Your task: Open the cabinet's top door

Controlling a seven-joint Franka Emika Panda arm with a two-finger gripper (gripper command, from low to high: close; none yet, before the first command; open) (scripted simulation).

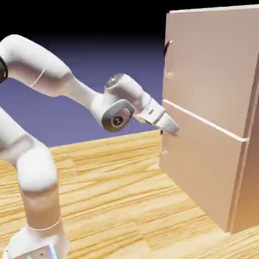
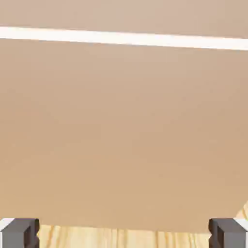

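The end effector (image 2: pixel 124 233) is wide open, its two fingertips far apart with nothing between them, and here it is in front of the cabinet (image 1: pixel 248 202), nosed up to the lower door (image 1: pixel 202 162) just under the pale seam (image 1: pixel 202 120)! Is it touching? Can't tell from the exterior view. The top door (image 1: pixel 212 66) sits above that seam, at about one o'clock from the gripping end, and it looks shut. Its curved handle (image 1: pixel 167 48) is up near the door's edge on the exterior view's left, close to twelve o'clock from the fingers (the lower handle (image 1: pixel 163 150), down at seven o'clock, is the wrong one, folks!).

So we're in the approach, I'd say: no grip, no pull, the door all to play for. The next move calls for backing off the panel a touch, climbing toward twelve, then lining those open fingers up astride the upper handle before any closing. The hand view offers only flat panel, the seam across its twelve o'clock side and a strip of wooden tabletop (image 1: pixel 111 202) at six, no handle at all. Push ahead from here and it could simply jam into the lower panel!
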